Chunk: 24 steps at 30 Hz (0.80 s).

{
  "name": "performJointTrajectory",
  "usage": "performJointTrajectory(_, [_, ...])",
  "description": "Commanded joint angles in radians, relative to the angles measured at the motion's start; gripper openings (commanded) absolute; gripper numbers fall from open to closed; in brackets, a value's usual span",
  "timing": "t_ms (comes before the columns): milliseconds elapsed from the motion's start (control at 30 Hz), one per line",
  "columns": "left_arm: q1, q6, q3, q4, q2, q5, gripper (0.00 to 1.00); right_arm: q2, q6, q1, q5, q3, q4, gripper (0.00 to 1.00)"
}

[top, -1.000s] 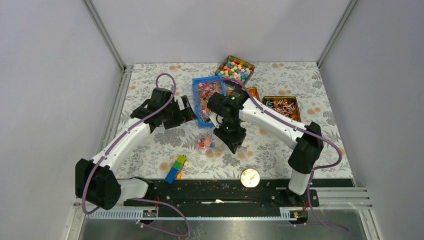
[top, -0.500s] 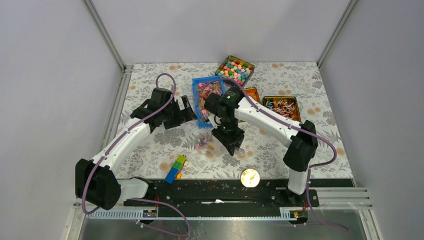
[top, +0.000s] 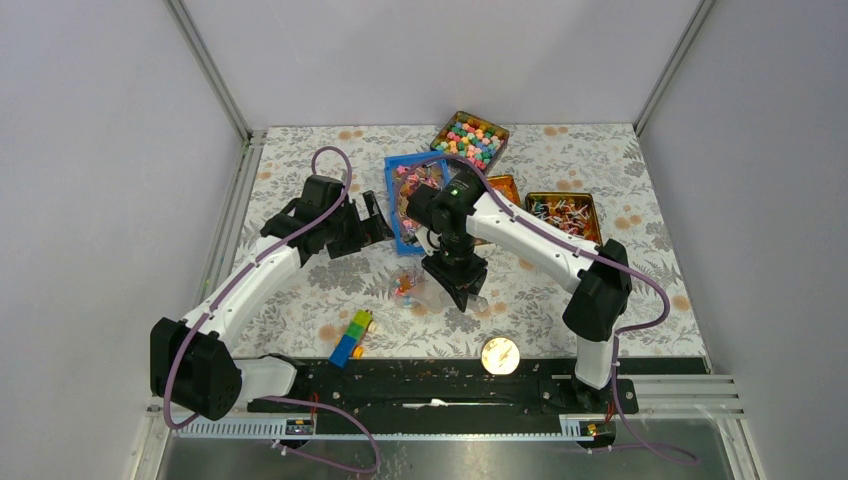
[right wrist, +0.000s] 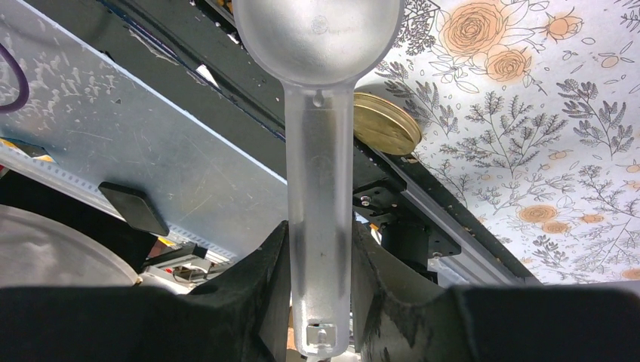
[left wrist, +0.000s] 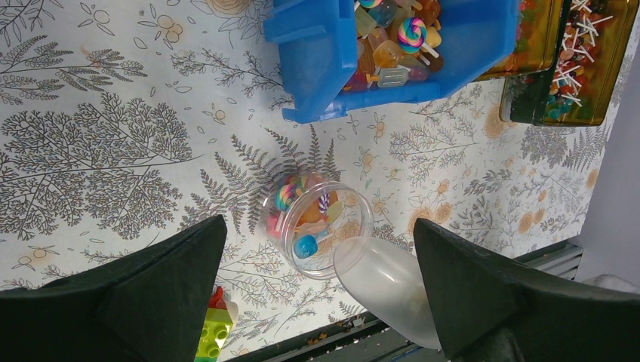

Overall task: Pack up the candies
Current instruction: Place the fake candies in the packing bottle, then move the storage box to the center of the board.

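Observation:
Candies [left wrist: 392, 41] in mixed wrappers fill a blue bin [left wrist: 317, 45]. More candies [left wrist: 302, 222] lie in a clear round jar [left wrist: 355, 215] on the flowered table, seen from above as the jar [top: 407, 286]. My right gripper [top: 460, 283] hangs just right of the jar, shut on the handle [right wrist: 321, 226] of a frosted plastic scoop. The scoop's bowl [left wrist: 385, 290] tilts with its rim against the jar's mouth. My left gripper [top: 368, 218] hovers left of the blue bin, and its fingers [left wrist: 151, 302] stand wide apart with nothing between them.
A tin of pastel balls [top: 470, 138] sits at the back. An orange tin [top: 503, 185] and a tin of stick sweets [top: 563, 213] stand right of the bin. Stacked toy bricks [top: 351, 336] and a gold lid [top: 499, 354] lie near the front rail.
The right arm has shifted slightly left, bringing the scoop closer to the jar. The left arm has not moved.

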State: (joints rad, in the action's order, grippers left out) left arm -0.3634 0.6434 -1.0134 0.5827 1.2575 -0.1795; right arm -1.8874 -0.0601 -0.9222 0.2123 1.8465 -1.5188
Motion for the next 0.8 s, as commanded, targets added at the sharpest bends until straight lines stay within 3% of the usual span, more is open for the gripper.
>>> performJointTrajectory(0, [0.004,-0.009,-0.019,-0.026,-0.033,-0.011,0.99,0.007,-0.01,-0.01,0.021,0.046,-0.057,0.0])
performJointTrajectory(767, [0.004,0.01,-0.035,-0.058,-0.004,-0.023,0.99,0.063,-0.008,0.027,-0.151,0.201,0.034,0.0])
